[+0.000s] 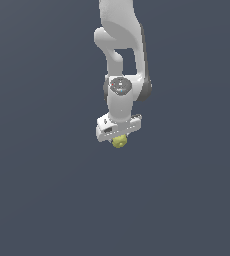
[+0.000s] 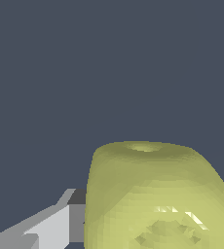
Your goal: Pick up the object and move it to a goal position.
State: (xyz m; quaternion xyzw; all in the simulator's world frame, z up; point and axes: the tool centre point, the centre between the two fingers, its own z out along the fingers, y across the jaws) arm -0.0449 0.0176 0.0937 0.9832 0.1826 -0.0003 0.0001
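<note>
While open grey surrounds it, the hand (image 1: 119,136) seemingly grips the object (image 1: 119,142) (image 2: 155,199).

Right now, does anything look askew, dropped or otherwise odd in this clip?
Nothing stands out. The yellow-green object sits right under the white pincer, apparently between its fingers; the wrist view shows it intact, dimple visible. Around it there is only plain dark background.

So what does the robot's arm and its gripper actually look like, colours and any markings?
The glossy white arm with rounded segments has dark grey bands at its joints and a round grey cap with small red and blue marks at the wrist. The wide white bar-shaped gripper carries a small dark rectangle. In the wrist view a pale grey angular finger shows. No cables are visible.
</note>
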